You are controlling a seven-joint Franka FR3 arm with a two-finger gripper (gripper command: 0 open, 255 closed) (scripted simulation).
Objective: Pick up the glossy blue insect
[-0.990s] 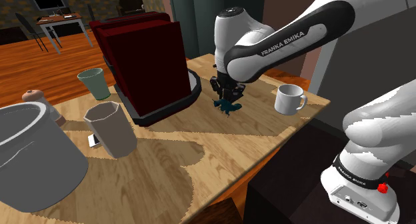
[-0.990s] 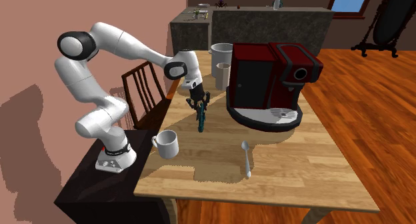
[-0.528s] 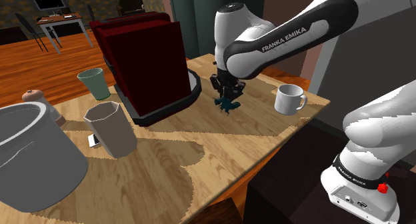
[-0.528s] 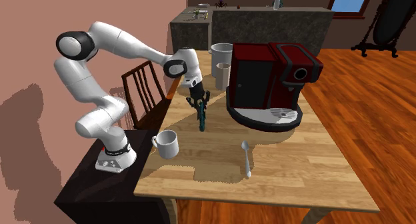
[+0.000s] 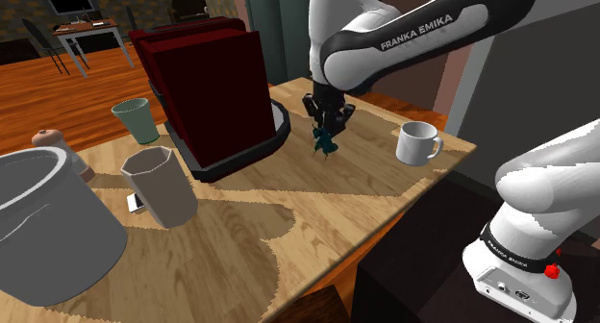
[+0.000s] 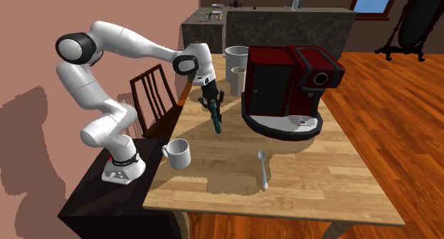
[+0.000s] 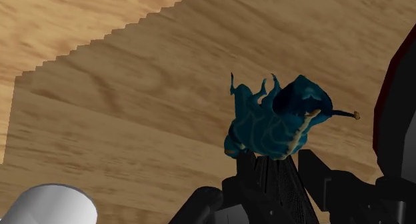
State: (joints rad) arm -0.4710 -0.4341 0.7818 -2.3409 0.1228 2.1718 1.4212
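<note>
A wooden counter (image 5: pixel 317 211) stands on a reddish plank floor, with a pink wall behind the arm in the second exterior view. Above the counter's middle, the black fingers (image 7: pixel 313 171) point down and are clamped on one end of the blue insect (image 7: pixel 273 119). The insect hangs below them (image 5: pixel 327 142), its body tilted and its legs and a thin feeler sticking away from the fingertips. In the second exterior view it dangles under the fingers (image 6: pixel 208 95) as a dark teal streak (image 6: pixel 216 121); it appears to be just clear of the wood, though that gap is hard to judge.

Nearest to the fingers is a dark red coffee machine (image 5: pixel 207 90) on a round black base, just beside them toward the shoulder view's left, and its edge shows beside the fingers in the wrist view. On the other side of the fingers, toward the stand, a white mug (image 5: pixel 416 141) sits near the counter's edge, well apart from the insect. Farther out past the machine stand a pale green cup (image 5: pixel 137 119), a white faceted cup (image 5: pixel 159 185) and a large grey pot (image 5: pixel 43 225). A spoon (image 6: pixel 262 166) lies on the open wood in front of the machine. A dark wooden chair (image 6: pixel 153 95) stands beside the counter, behind the arm's stand (image 6: pixel 92 202) in the second exterior view.
</note>
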